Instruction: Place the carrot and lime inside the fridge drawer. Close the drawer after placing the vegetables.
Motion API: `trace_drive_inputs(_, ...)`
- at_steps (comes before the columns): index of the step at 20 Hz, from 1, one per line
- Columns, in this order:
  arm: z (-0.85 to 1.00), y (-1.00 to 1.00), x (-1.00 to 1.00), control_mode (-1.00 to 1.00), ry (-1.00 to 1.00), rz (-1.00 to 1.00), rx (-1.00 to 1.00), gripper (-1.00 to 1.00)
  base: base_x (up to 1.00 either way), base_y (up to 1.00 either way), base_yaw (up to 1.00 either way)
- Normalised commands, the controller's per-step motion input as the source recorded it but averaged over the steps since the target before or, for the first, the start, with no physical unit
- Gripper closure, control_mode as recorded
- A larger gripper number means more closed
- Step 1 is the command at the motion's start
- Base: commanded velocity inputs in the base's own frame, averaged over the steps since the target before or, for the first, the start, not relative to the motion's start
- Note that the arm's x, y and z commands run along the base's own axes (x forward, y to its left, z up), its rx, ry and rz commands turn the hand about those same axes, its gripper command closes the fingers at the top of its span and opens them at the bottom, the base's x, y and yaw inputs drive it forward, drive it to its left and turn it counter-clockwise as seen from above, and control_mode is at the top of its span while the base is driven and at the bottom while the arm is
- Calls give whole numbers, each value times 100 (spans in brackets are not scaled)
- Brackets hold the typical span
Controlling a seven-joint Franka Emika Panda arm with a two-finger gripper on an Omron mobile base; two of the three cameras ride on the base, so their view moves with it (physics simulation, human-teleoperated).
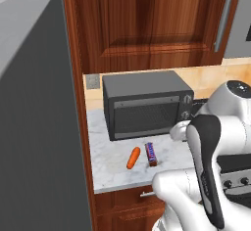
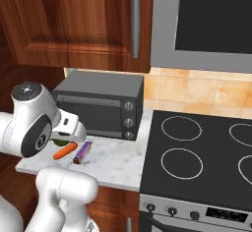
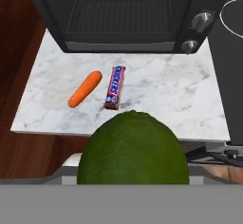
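Open desk (image 3: 161, 99) lies right of the snack bar (image 3: 115, 87) (carrot (image 3: 85, 88) just beside it); the toaster oven (image 3: 128, 14) blocks behind.

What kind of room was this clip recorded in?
A rendered home kitchen, it seems: a black glass-top stove with ring burners, a dark grey toaster oven on a white marble counter, and reddish wooden wall cabinets above.

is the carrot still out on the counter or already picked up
Out on the counter. The carrot lies flat on the marble counter beside the snack bar, in front of the toaster oven, with nothing gripping it.
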Motion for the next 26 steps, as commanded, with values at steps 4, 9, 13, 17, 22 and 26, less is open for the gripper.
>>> trace_drive_inputs(4,0,-5,-50,100,-15,0,0,100,-50,0,0)
trace_drive_inputs(9,0,0,0,100,0,0,0,100,-100,0,1)
trace_drive_inputs(13,0,0,0,100,0,0,0,100,-100,4,20)
trace_drive_inputs(17,0,0,0,100,0,0,0,100,-95,0,45)
trace_drive_inputs(22,0,0,0,100,0,0,0,100,-92,-4,52)
trace_drive_inputs(26,0,0,0,100,0,0,0,100,-99,-14,49)
